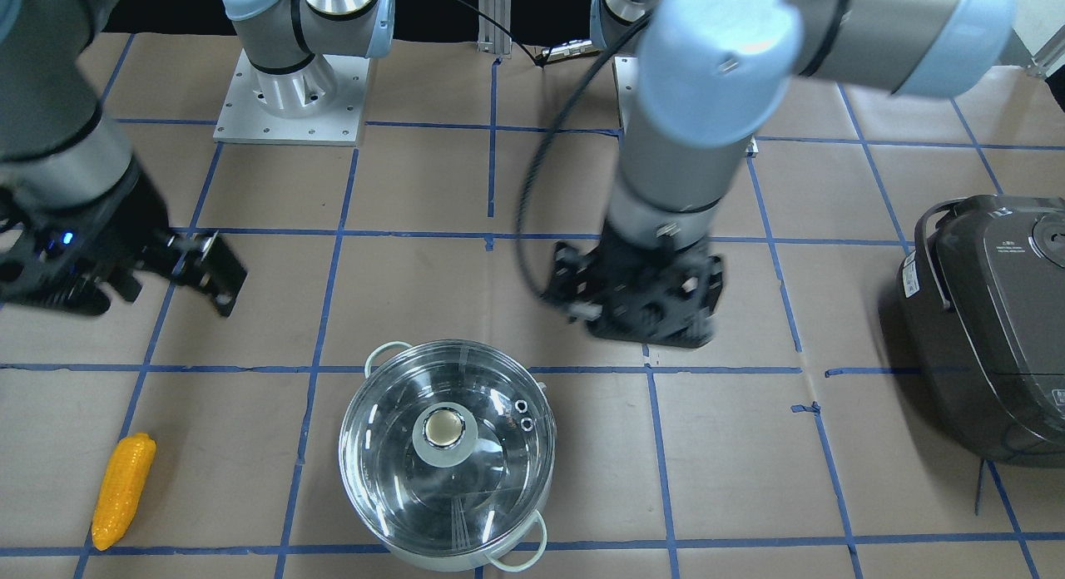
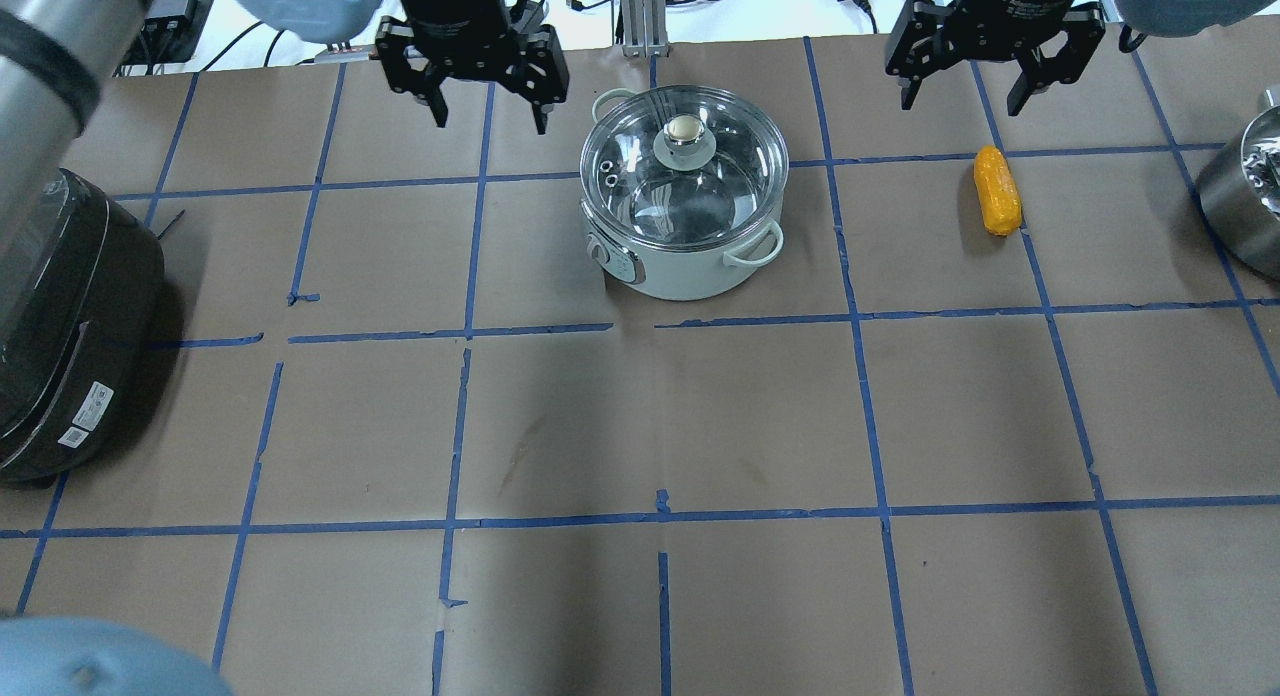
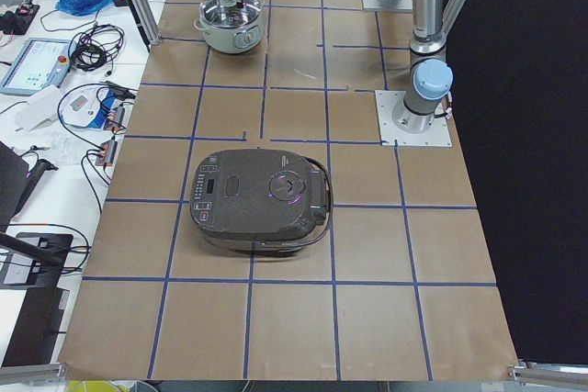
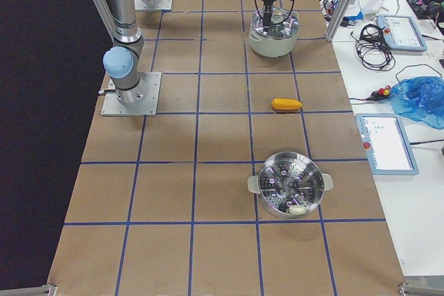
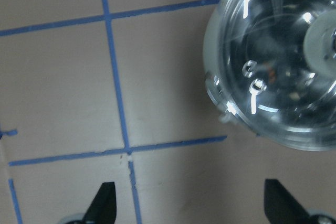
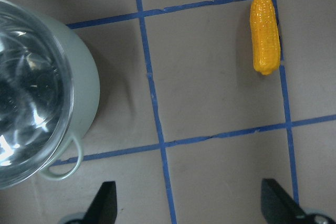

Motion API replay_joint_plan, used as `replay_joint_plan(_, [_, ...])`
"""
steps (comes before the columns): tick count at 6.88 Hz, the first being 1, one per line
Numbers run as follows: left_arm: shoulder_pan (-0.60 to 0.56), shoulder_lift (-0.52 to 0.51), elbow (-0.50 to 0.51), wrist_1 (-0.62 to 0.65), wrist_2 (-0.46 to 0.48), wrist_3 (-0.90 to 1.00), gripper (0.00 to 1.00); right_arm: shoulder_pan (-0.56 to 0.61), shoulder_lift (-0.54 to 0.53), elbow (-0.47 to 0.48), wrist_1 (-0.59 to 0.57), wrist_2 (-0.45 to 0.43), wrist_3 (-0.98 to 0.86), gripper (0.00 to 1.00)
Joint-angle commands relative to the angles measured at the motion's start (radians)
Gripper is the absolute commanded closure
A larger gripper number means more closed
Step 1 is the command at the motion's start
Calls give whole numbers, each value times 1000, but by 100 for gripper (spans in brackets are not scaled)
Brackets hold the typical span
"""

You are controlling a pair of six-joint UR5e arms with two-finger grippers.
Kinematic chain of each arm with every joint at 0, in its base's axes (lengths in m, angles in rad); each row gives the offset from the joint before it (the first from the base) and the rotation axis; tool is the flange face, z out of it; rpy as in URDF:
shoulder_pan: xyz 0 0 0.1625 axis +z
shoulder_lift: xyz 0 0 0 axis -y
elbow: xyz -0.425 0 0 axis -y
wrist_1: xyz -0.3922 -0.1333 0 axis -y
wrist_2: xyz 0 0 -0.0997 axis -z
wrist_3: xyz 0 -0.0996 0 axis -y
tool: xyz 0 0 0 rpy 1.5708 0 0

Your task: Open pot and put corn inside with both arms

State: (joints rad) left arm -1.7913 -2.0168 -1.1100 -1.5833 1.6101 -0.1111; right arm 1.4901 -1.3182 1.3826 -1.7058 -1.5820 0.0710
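The pot [image 2: 690, 246] is pale-bodied with two loop handles and stands at the table's far middle, its clear glass lid [image 2: 684, 176] with round knob [image 2: 683, 130] on. The yellow-orange corn [image 2: 997, 189] lies flat on the paper to its right. My left gripper [image 2: 490, 124] hangs open and empty above the table left of the pot; its wrist view shows the pot [image 5: 278, 61] to the upper right. My right gripper [image 2: 960, 106] hangs open and empty; its wrist view shows the corn [image 6: 265, 32] to the upper right and the pot [image 6: 37, 93] at left.
A dark grey rice cooker [image 2: 60, 326] sits at the table's left end. A lidless steel pot [image 4: 288, 185] with a steamer insert stands at the right end. Blue tape lines grid the brown paper. Monitors and cables lie beyond the far edge.
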Motion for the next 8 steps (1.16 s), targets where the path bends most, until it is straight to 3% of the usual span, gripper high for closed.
replay_joint_plan(1, [-101, -184, 184, -8, -1, -137, 0, -60, 172, 19, -185, 5, -177, 4])
replay_joint_plan(3, [-120, -239, 222, 57, -15, -142, 0, -150, 327, 58, -412, 7, -284, 6])
replay_joint_plan(6, [-151, -256, 223, 104, -44, -262, 0, -188, 410, 53, -463, 7, -387, 16])
replay_joint_plan(8, [-171, -284, 223, 129, -58, -317, 0, -203, 435, 56, -468, 8, -390, 16])
